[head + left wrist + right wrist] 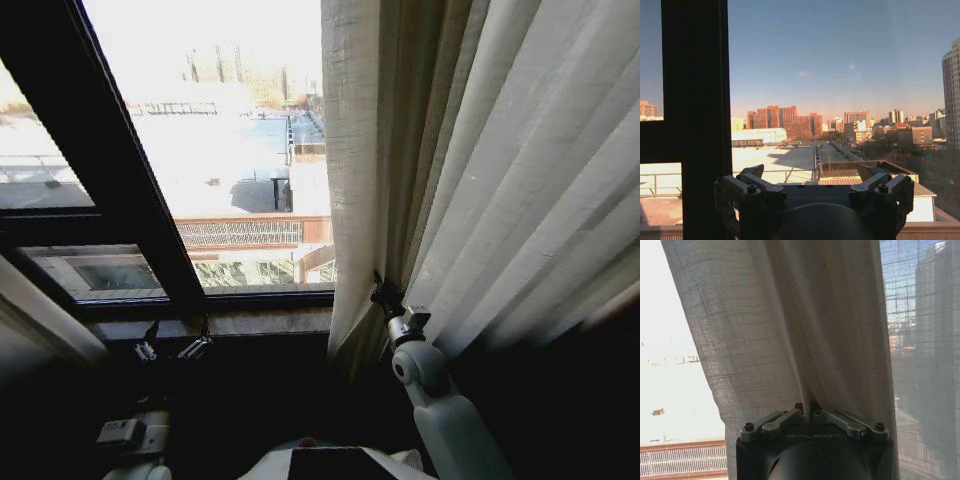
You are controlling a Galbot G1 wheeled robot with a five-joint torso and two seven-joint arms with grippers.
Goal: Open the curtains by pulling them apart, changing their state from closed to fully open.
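Note:
The right panel of the sheer white curtains (500, 180) hangs bunched in long pleats over the right side of the window. My right gripper (385, 295) is shut on a fold at that panel's inner edge, low down near the sill. The right wrist view shows the right gripper (811, 414) pinching the curtain fabric (790, 330), which rises in folds above it. My left gripper (172, 350) stands open below the sill at the lower left, holding nothing. In the left wrist view the left gripper (811, 175) faces bare glass. A pale strip (45, 320) at the far left may be the other panel.
Dark window frame bars (130, 180) cross the glass on the left, and one upright bar (695, 125) stands close beside the left gripper. A stone sill (260, 322) runs under the window. Rooftops and city buildings lie outside.

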